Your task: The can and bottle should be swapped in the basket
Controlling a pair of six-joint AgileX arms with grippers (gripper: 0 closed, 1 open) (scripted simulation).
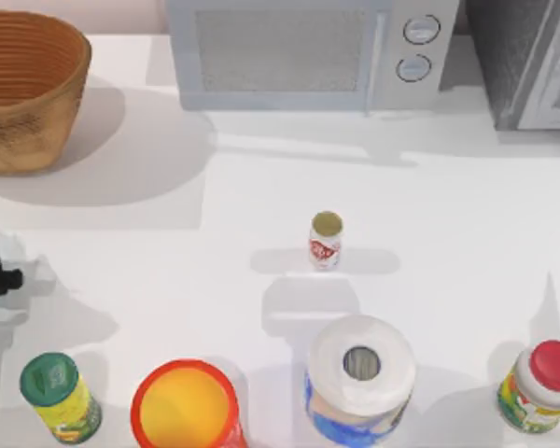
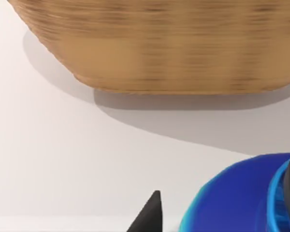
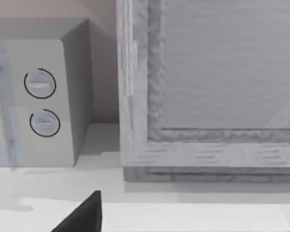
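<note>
— Where can we pass?
— Bare table [image 1: 261,187] lies open between the basket [image 1: 23,89] and the can [image 1: 326,240].
— And near us?
— A jar [image 1: 60,397], cup [image 1: 185,407], paper roll [image 1: 360,378] and bottle [image 1: 541,386] crowd the front edge; the microwave [image 1: 308,51] walls the back.

We see the basket [image 1: 23,89] far left of the microwave [image 1: 308,51], the can [image 1: 326,240] before it, the paper roll [image 1: 360,378] nearer still

Bright, even light w/ no glare. Shadows fall soft across the white bench [image 1: 467,215], the can [image 1: 326,240] casting its own to both sides. Basket [image 2: 174,43] weave is streaked w/ blur in left wrist view.
</note>
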